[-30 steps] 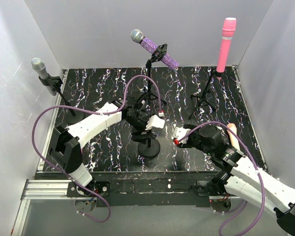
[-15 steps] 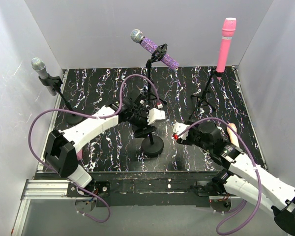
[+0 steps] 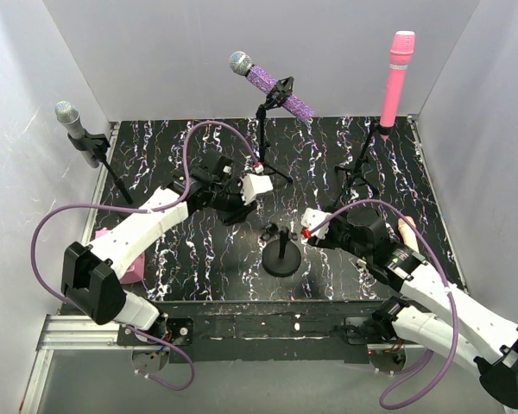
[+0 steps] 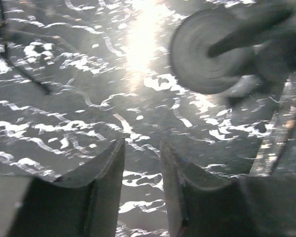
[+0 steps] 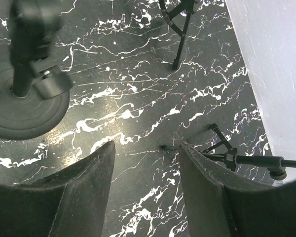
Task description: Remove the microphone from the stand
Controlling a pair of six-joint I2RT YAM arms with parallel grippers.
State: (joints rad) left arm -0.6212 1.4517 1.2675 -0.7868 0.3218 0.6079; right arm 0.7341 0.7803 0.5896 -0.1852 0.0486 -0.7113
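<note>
Three microphones sit in stands: a purple one (image 3: pixel 272 82) at the back centre, a pink one (image 3: pixel 397 78) upright at the back right, and a grey one (image 3: pixel 73 129) at the left wall. A short round-base stand (image 3: pixel 283 257) in the middle carries an empty clip (image 3: pixel 281 231); it also shows blurred in the left wrist view (image 4: pixel 212 49) and in the right wrist view (image 5: pixel 24 108). My left gripper (image 3: pixel 235 205) (image 4: pixel 142 143) hovers left of it, partly open, with nothing between its fingers. My right gripper (image 3: pixel 315 237) (image 5: pixel 147 143) is just right of the stand, open and empty.
A pink object (image 3: pixel 121 266) lies by the left edge and a peach-coloured one (image 3: pixel 406 228) beside my right arm. Tripod legs (image 5: pixel 180 29) spread over the black marbled mat (image 3: pixel 181 250). White walls enclose three sides.
My left gripper has pulled back up and left, away from the short stand, and partly closed. The stand has shifted slightly right. My right gripper has barely moved.
</note>
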